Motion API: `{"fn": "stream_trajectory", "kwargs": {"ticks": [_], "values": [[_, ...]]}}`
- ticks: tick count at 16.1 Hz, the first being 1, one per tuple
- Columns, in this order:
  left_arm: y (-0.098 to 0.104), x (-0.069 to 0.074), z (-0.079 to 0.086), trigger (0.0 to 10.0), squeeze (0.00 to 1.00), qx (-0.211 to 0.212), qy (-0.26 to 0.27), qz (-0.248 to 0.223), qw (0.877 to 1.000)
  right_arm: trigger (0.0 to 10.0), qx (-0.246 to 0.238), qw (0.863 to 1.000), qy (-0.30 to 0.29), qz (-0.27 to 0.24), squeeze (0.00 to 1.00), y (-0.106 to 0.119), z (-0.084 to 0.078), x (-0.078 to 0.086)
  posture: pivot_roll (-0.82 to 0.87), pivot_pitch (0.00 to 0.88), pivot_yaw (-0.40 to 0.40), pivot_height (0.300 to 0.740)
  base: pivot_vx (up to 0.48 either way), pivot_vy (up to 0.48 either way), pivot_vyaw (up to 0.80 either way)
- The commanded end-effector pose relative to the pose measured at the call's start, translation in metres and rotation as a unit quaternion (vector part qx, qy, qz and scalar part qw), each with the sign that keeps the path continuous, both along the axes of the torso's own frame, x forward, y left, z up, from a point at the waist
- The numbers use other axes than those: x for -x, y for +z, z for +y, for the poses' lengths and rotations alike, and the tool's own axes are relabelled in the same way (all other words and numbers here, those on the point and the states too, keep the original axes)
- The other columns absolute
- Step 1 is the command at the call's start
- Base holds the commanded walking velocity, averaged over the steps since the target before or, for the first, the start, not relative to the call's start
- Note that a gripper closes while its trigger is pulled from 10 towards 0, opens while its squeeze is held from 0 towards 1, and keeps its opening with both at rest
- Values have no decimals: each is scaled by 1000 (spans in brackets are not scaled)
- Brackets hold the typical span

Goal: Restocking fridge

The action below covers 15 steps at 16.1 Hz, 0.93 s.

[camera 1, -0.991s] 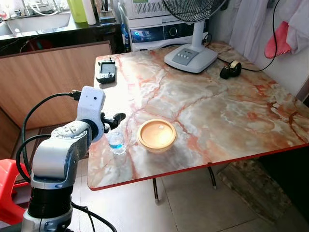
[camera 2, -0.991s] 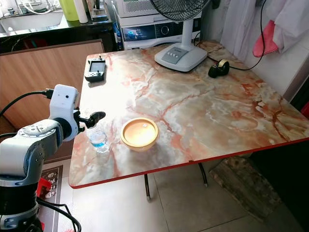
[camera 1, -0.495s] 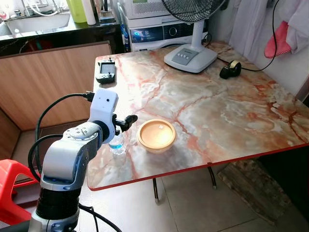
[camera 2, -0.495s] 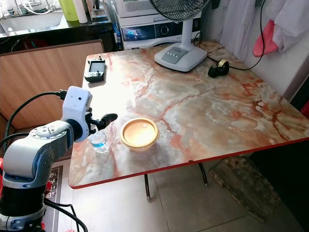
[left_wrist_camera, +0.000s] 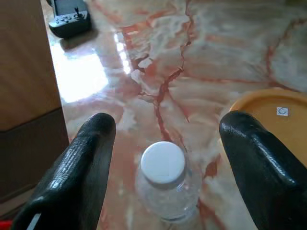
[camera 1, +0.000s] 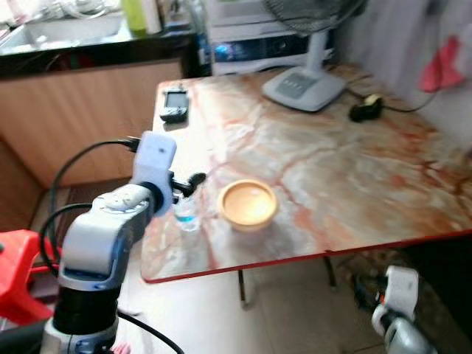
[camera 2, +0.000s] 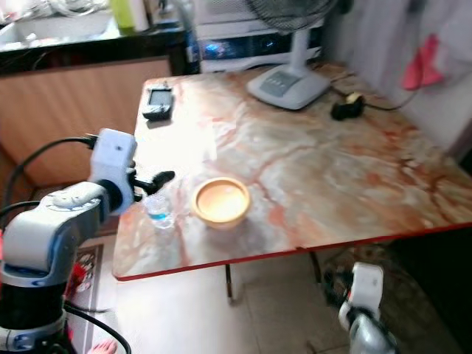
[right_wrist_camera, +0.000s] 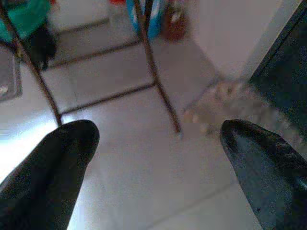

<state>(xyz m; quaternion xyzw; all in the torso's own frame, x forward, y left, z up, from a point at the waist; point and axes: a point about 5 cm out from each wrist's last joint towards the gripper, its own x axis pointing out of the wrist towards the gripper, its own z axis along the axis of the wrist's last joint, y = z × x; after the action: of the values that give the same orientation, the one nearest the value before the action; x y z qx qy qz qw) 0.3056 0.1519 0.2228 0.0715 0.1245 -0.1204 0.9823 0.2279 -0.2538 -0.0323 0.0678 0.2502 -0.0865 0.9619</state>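
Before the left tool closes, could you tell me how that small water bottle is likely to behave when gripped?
The water bottle looks like thin clear plastic, so it may dent under a firm squeeze. It is small and upright near the marble table edge, so a sideways nudge could tip it. The open left tool straddles its white cap.

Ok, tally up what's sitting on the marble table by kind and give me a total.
Water bottle: 1
Orange bowl: 1
Handheld controller: 1
Fan: 1
Roll of tape: 1
Total: 5
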Motion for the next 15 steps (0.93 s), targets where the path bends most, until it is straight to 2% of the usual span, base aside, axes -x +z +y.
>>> {"fn": "stream_trajectory", "kwargs": {"ticks": [1,2,3,5,6,7,8,10,13,15], "values": [[9,2,-6,10000,0,2,-9,-24,1000,10000,13,1000,1,-3,0,4,-4,-5,183,0,5,740,0,0,0],[11,2,-6,10000,0,3,-10,-26,1000,10000,23,1000,8,6,0,4,-4,-4,188,0,4,740,0,0,0],[13,2,-5,10000,0,3,-10,-30,999,10000,61,996,36,53,0,-2,-6,2,190,0,3,740,0,0,0],[16,2,-3,10000,0,2,-9,-32,999,10000,86,986,78,121,0,-13,-7,14,189,0,6,740,0,0,0],[16,2,-3,10000,0,1,-9,-33,999,10000,124,966,137,180,0,-23,-4,27,191,0,10,740,0,0,0],[18,2,-2,10000,0,-1,-8,-33,999,10000,139,954,165,209,0,-29,-3,35,191,0,11,740,0,0,0],[21,3,-2,10000,0,-2,-7,-35,999,10000,138,949,169,228,0,-34,-2,42,197,0,10,740,0,0,0],[34,2,-3,10000,0,18,-5,-41,999,10000,122,949,161,242,0,-40,4,51,214,0,12,740,0,0,0],[33,3,2,10000,0,1,-5,-20,1000,10000,101,939,168,283,0,-55,22,71,225,0,17,740,0,0,0],[28,1,8,10000,0,-5,3,-6,1000,10000,102,930,174,308,0,-62,27,85,229,0,18,740,0,0,0]]}}
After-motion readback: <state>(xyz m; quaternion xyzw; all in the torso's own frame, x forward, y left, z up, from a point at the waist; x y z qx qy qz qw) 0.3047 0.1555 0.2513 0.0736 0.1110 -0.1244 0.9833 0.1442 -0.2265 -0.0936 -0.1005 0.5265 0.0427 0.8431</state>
